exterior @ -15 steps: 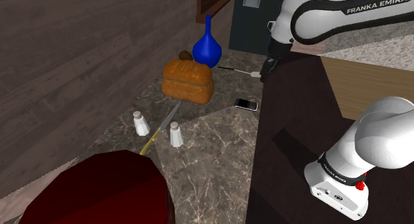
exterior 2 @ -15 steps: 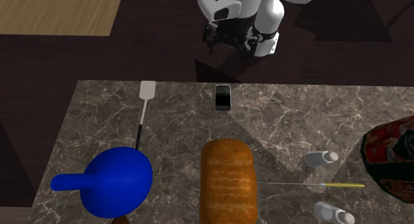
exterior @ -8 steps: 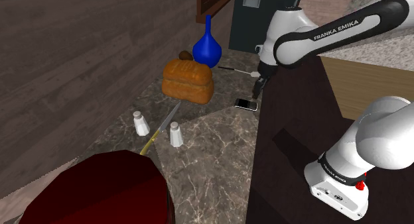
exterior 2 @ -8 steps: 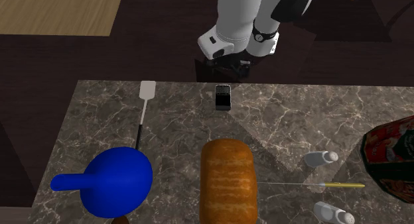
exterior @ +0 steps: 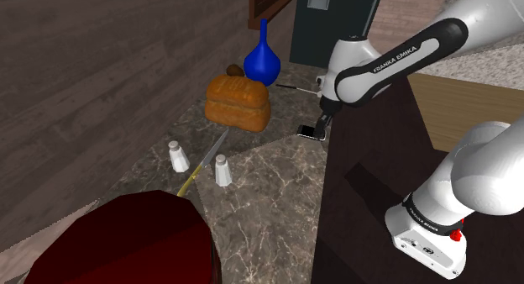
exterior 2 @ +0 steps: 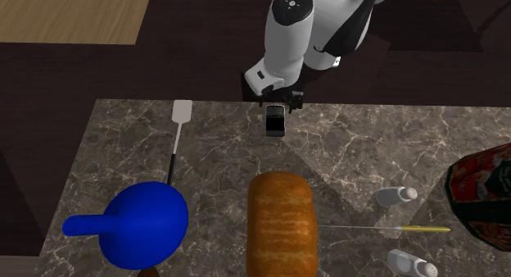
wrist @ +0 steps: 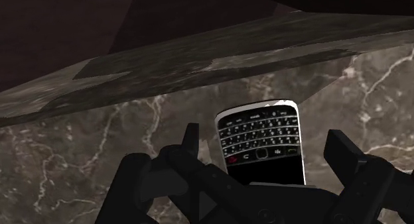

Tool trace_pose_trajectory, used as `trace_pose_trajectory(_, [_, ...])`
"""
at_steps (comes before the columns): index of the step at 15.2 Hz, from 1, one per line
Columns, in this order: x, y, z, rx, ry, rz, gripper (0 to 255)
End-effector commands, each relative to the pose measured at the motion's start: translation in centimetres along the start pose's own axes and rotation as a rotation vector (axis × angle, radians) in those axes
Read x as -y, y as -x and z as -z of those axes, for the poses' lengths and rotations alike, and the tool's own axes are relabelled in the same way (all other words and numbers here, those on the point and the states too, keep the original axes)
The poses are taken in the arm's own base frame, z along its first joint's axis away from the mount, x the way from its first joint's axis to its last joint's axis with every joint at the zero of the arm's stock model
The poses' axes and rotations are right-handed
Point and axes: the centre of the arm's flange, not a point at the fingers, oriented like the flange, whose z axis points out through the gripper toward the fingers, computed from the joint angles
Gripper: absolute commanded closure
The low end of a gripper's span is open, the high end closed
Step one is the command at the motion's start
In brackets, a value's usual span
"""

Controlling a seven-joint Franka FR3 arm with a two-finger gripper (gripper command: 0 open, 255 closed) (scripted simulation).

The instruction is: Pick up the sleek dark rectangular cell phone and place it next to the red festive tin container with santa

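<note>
Arm arches over from the stand [exterior: 432, 240], forearm angled steeply down at the near edge of the marbled surface [exterior: 277, 169]. The tool [exterior: 321, 126] hangs right over the cell phone [exterior: 309, 133], its fingers [wrist: 192, 138] spread wide, one on each side, neither touching it. The phone lies flat, keypad up, just inside that edge. A bread loaf [exterior: 238, 102] sits near behind it, with a blue vase [exterior: 262, 62] and a spatula [exterior 2: 178, 132] beyond. Two shakers [exterior: 178, 156] and a yellow-handled knife [exterior: 201, 166] lie between the phone and the red tin [exterior: 126, 240], which is well apart.
</note>
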Motion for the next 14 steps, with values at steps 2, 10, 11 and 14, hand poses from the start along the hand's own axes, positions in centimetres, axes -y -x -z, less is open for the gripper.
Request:
trace_pose_trajectory(2, [0.06,0.04,-1.92,-0.001,0.0,0.0,0])
trace_pose_trajectory(10, [0.06,0.04,-1.92,-0.001,0.0,0.0,0])
trace_pose_trajectory(11, [0.06,0.04,-1.92,-0.001,0.0,0.0,255])
trace_pose_trajectory(14, [0.06,0.04,-1.92,-0.001,0.0,0.0,255])
